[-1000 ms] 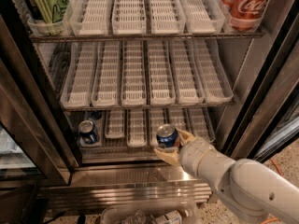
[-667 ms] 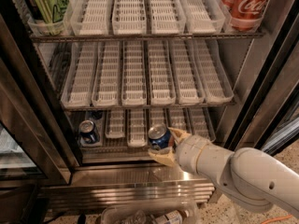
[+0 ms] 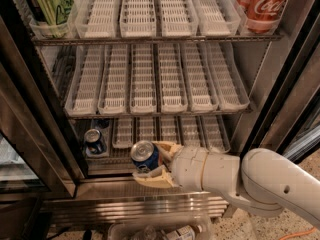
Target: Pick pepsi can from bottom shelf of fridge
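The fridge [image 3: 280, 84] stands open with three wire racks of white trays. My gripper [image 3: 150, 162] is at the front edge of the bottom shelf [image 3: 165, 134], shut on the pepsi can [image 3: 144, 156], a blue can with a silver top. One tan finger lies under the can and one behind it. The can is held tilted, clear of the lane trays, over the steel sill. A second blue can [image 3: 94, 141] stands at the left end of the bottom shelf.
A green can [image 3: 49, 4] stands top left and red Coca-Cola cans [image 3: 262, 6] top right. The steel base [image 3: 125, 204] runs below the shelf. A clear bin with bottles [image 3: 160, 231] sits on the floor. Dark door frames flank both sides.
My gripper has moved left and outward with the pepsi can, drawing it off the bottom shelf toward the sill. The other cans have not moved.
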{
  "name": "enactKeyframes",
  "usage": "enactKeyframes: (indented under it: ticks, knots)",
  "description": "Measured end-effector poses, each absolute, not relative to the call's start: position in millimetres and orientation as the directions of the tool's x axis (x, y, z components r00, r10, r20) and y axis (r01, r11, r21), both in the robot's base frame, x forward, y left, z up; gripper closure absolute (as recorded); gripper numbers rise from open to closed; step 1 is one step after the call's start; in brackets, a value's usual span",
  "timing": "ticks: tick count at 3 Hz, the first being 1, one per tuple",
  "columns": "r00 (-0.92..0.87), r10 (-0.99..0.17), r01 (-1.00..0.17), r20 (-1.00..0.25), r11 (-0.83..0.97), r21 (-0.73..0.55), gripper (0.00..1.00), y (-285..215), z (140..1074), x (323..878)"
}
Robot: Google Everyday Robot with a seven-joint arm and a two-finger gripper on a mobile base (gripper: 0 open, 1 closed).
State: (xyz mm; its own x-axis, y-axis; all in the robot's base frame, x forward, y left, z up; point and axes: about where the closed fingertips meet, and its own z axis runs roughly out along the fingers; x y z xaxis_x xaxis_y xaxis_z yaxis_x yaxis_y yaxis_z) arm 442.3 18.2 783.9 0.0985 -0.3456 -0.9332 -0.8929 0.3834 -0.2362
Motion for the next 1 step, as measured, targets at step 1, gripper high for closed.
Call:
enactKeyframes:
  ticks: [1]
  knots:
    - [0.106,-0.336,-0.905,-0.936,0.357,-0.231,1.00,24.4,785.7,435.3]
